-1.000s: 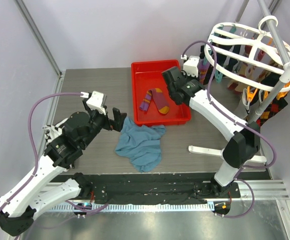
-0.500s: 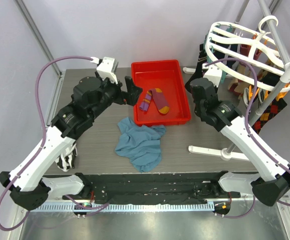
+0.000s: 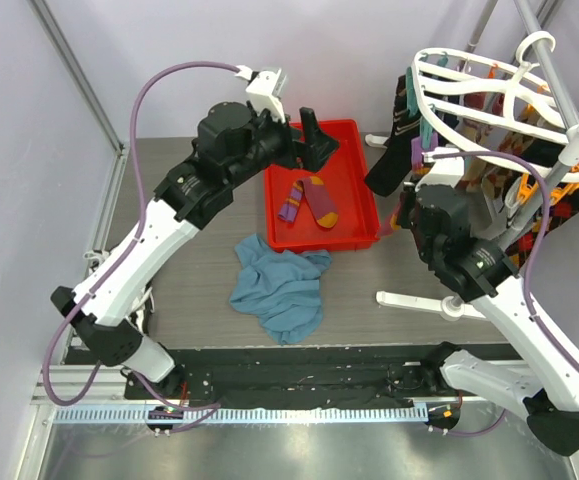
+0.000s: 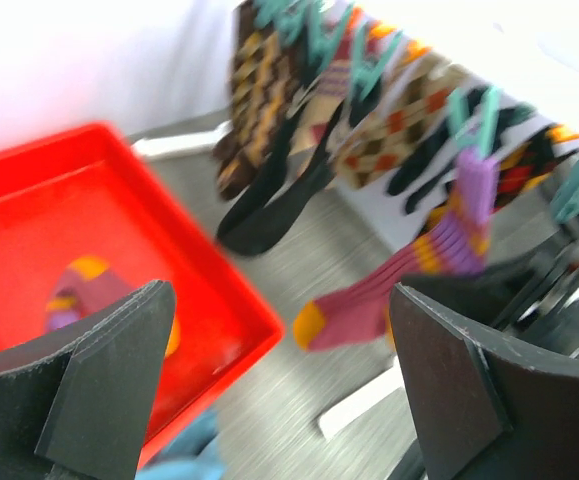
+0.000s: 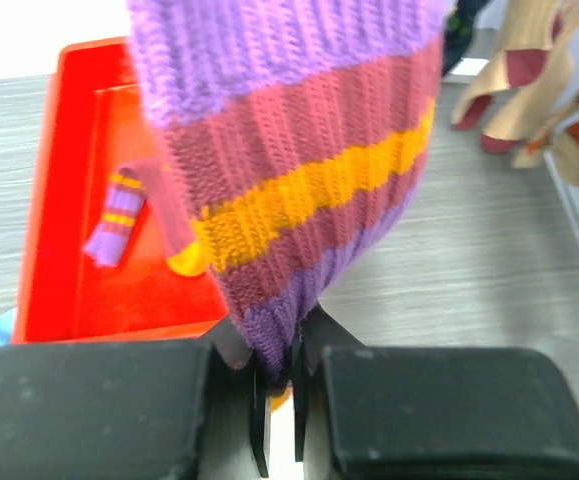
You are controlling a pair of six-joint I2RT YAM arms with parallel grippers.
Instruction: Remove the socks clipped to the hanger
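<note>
The white hanger (image 3: 489, 85) hangs at the back right, with several socks on teal and orange clips. In the left wrist view I see argyle socks (image 4: 269, 80), a dark sock (image 4: 269, 215) and a purple/orange striped sock (image 4: 409, 280) still clipped. My right gripper (image 3: 407, 213) is below the hanger's left side. In its wrist view it (image 5: 281, 365) is shut on that striped sock (image 5: 289, 170). My left gripper (image 3: 315, 140) is raised over the red tray's far edge, open and empty (image 4: 279, 310).
A red tray (image 3: 364, 190) holds one striped sock (image 3: 309, 200). A blue cloth (image 3: 281, 290) lies in front of it. The stand's white foot (image 3: 419, 300) and metal pole (image 3: 559, 85) are at the right. A black-and-white cloth (image 3: 134, 322) lies at the left.
My left arm swung up to above the tray's far edge. My right arm left the tray, moved to the hanger's left side and closed on a striped sock.
</note>
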